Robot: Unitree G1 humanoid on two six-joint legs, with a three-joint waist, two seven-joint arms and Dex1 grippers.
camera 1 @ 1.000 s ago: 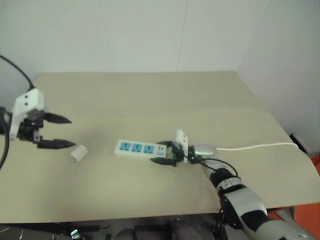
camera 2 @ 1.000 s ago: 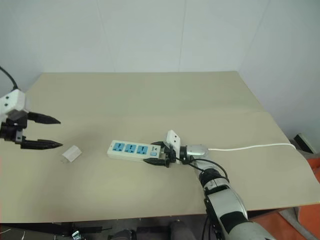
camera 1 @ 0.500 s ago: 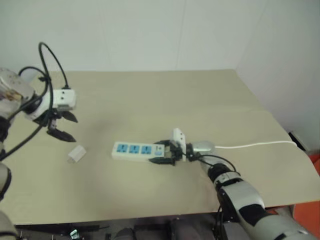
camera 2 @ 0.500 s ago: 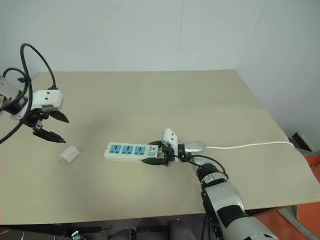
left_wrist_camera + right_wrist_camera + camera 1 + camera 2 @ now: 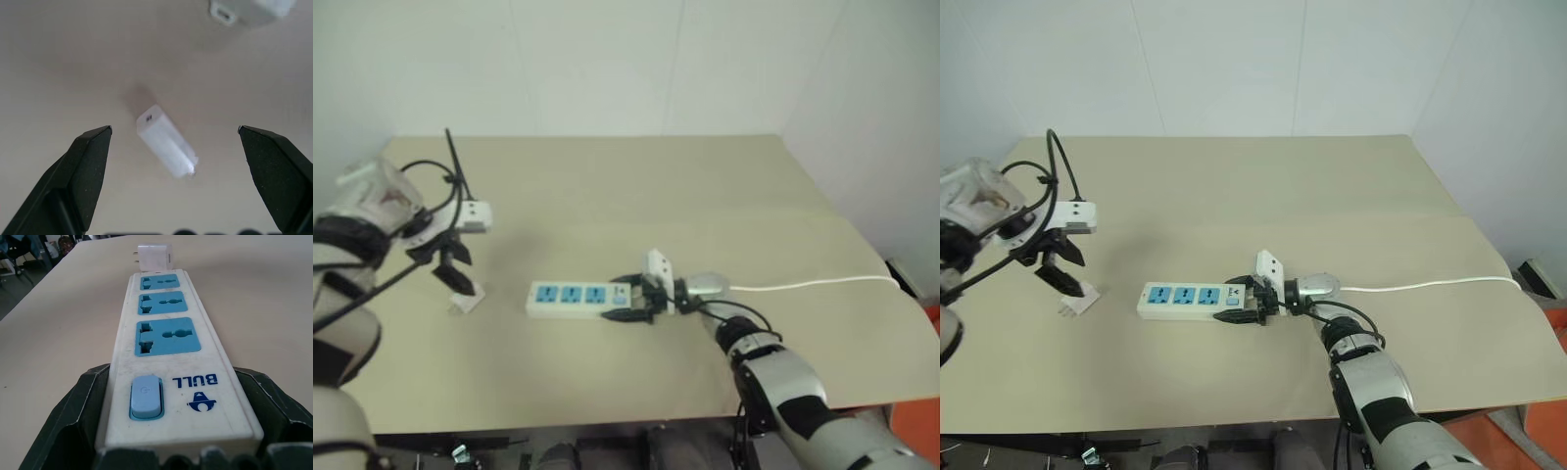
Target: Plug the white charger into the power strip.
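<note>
The white charger (image 5: 165, 145) lies loose on the worktop (image 5: 1263, 186), below the spread fingers of the left gripper (image 5: 1060, 266); a skewed closure lower down could flick it away; the power strip (image 5: 1190, 301) is clamped at its switch end by the right gripper (image 5: 1242, 300).

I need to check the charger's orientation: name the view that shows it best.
Left wrist view: the white charger appears large between the open left hand's fingers. Head views show it small; the right wrist view shows it beyond the power strip.

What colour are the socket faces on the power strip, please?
Blue, on the white power strip; clearest in the right wrist view.
</note>
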